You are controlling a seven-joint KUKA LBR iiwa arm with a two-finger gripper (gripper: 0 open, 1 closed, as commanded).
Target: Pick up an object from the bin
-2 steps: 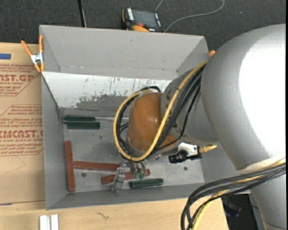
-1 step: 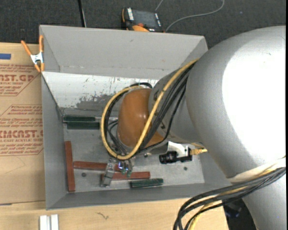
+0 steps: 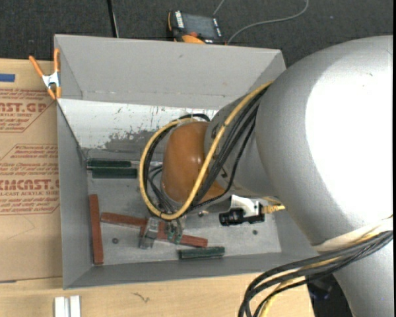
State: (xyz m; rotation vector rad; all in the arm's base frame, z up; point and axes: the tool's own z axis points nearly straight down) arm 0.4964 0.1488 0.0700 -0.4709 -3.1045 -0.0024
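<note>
We see a long reddish-brown flat bar (image 3: 95, 230) along the left wall of the grey metal bin (image 3: 165, 65), a dark green flat bar (image 3: 112, 169) farther back, a shorter dark green bar (image 3: 201, 252) by the front wall, a black-and-orange boxy device (image 3: 193, 26) with a thin cable (image 3: 277, 20) beyond the bin

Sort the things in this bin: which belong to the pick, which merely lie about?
In hand: gripper; long red-brown bar, its end at the gripper; bin.
Lying about: dark green bar at the back; left red-brown bar by the wall; short red bar, short green bar in front.
</note>
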